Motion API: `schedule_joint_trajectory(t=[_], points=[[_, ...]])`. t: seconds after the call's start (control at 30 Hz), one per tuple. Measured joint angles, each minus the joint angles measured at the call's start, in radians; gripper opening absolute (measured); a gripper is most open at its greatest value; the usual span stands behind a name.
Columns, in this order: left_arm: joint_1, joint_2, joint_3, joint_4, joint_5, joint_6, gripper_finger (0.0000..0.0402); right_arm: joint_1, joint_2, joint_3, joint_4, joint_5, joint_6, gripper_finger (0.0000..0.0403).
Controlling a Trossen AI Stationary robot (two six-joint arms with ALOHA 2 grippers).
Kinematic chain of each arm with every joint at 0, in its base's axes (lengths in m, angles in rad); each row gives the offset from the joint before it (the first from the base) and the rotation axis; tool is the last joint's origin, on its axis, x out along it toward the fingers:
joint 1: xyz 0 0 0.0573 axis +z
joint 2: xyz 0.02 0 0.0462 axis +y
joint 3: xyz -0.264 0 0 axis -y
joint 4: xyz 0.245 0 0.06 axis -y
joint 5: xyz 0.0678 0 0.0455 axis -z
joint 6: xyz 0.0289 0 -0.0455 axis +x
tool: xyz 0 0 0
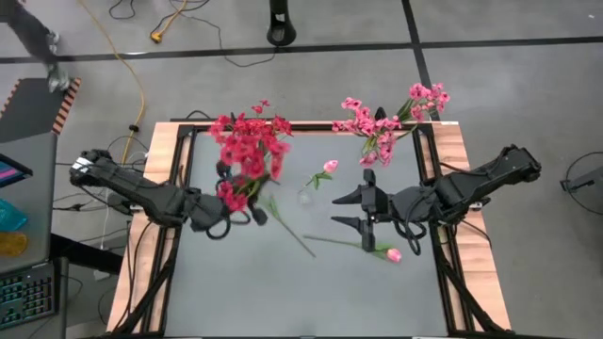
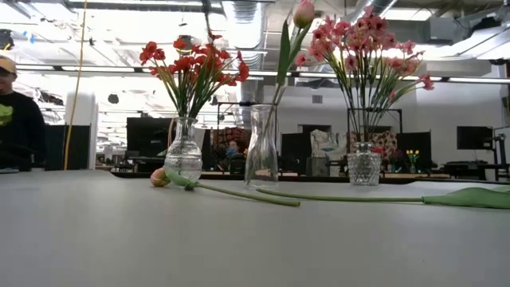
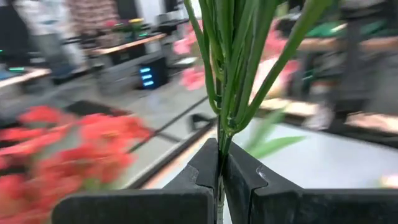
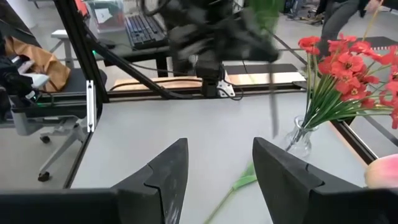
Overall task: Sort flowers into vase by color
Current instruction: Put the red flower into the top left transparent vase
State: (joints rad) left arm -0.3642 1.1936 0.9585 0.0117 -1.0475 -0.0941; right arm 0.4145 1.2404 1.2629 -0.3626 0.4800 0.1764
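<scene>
On your grey tabletop [image 1: 236, 292], the tulip [image 1: 393, 254] lies stem-crosswise just beside the spread right pincer [image 1: 347, 209]; the left pincer [image 1: 256, 216] pinches a red sprig [image 1: 247, 151].

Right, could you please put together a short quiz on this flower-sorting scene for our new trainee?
1. True or false: the right hand is shut on a tulip.
2. What is the left hand clamped on? A) green stems B) a vase rim C) nothing at all
3. Fill in: ___ vases stand on the table.

Key: 1. False, its fingers stand open and hold nothing. 2. A. 3. Three.
</scene>
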Motion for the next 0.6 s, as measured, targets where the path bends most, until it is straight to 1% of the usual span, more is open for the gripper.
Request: schedule_joint_trajectory(t=[0.2,0.27,0.5,0.6], points=[[0.069,-0.019,0.000,-0.202,-0.099,-0.081,0.0000,-0.002,0.025,0.000,-0.005,-0.003,0.000,0.0205],[0.091,-0.015,0.000,-0.227,-0.120,-0.087,0.0000,-0.003,0.027,-0.002,-0.007,-0.008,0.000,0.0205],[0.176,-0.015,0.000,-0.272,-0.121,-0.072,0.0000,-0.005,0.031,-0.002,-0.003,-0.007,0.000,0.0205],[0.214,-0.015,0.000,-0.296,-0.088,-0.098,0.0000,-0.005,0.031,-0.002,-0.003,-0.007,0.000,0.0204]])
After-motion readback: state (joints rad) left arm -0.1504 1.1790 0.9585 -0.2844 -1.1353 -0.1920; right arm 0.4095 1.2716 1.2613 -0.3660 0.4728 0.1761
